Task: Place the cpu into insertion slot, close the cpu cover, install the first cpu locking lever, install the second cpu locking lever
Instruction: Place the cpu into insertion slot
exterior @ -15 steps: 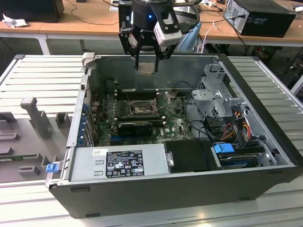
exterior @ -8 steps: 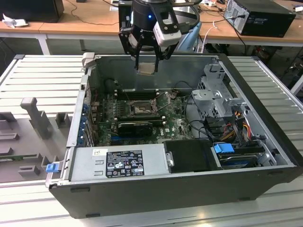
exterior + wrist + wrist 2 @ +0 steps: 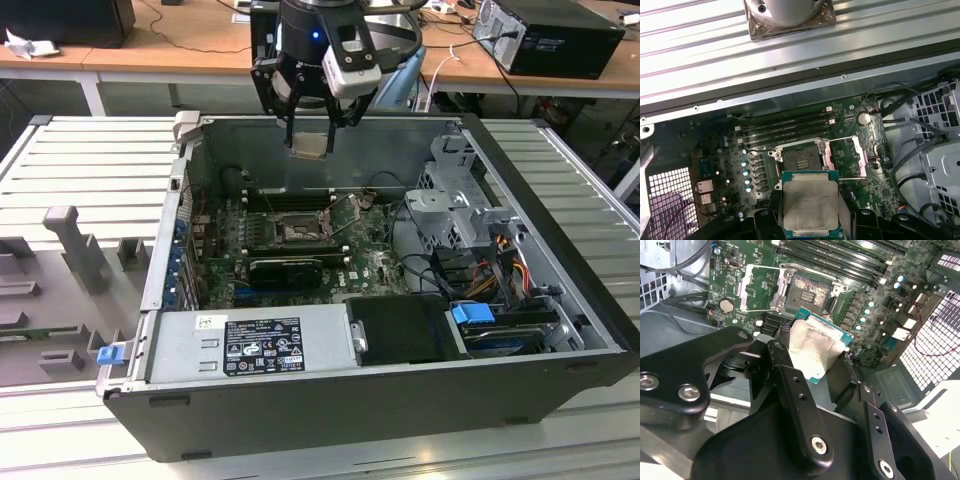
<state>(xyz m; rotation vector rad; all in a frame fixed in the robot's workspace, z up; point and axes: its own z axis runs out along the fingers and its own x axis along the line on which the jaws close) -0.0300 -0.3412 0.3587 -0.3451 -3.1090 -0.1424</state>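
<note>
Found the insertion slot [image 3: 297, 232] bare on the green board [image 3: 372, 266] inside the open case [image 3: 300, 410]. Saw the cpu [image 3: 810, 207] clamped in the closed end effector [image 3: 310, 136], metal top showing in both wrist views, hanging well above the slot. Found the cpu cover [image 3: 860, 156] flipped open just beside the slot.

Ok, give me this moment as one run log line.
gripper: shut on cpu | cpu: held over open computer case, not seated | insertion slot: empty | cpu cover: open

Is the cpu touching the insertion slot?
Apart. In the exterior view the end effector holds the cpu in the air, well above the insertion slot.
</note>
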